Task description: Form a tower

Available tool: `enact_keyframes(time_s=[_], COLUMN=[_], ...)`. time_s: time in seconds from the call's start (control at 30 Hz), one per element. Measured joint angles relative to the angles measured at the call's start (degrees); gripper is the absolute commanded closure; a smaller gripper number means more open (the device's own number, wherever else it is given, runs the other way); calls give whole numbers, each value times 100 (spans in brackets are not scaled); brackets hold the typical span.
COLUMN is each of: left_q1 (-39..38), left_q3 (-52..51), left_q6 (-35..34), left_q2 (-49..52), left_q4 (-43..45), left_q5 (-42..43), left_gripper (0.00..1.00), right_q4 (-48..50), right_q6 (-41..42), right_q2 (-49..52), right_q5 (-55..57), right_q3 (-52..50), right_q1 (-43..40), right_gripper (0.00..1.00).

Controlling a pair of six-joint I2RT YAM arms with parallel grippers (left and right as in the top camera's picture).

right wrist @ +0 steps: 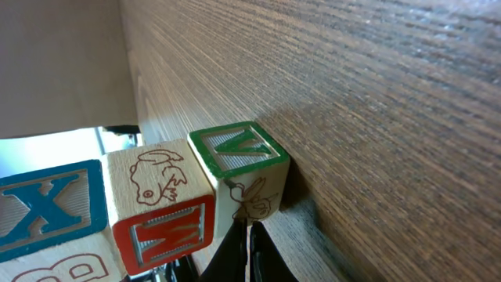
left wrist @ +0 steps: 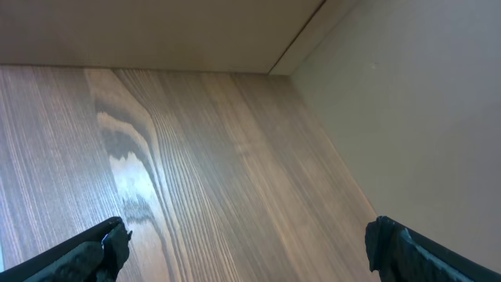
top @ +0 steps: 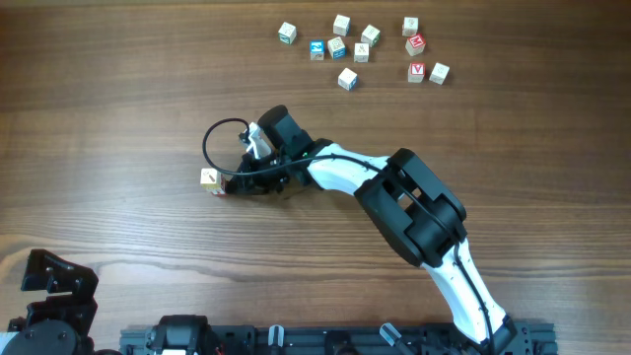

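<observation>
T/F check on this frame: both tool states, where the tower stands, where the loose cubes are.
1. The left tool is open over the table, holding nothing. True.
2. The right tool grips the green V cube. False: it is shut on nothing, its tips beside that cube.
3. The tower stands among the loose cubes. False: it stands well apart from them, at the right tool.
4. The loose cubes cluster toward the top right of the overhead view. True.
</observation>
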Motion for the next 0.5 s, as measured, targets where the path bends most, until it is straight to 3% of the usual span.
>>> enact_keyframes(time_s=[0.23,0.5], left_q1=[0,0], left_q3=[0,0], left_q6=[0,0], left_q2=[0,0], left_q4=[0,0], left_q5=[0,0], left_gripper=[0,0], right_q4=[-42,-1416], right_q6=[-2,-592], right_q2=[0,-258], right_q5=[-35,570], right_q3=[0,11], right_q1=[26,-254], right_gripper=[96,96])
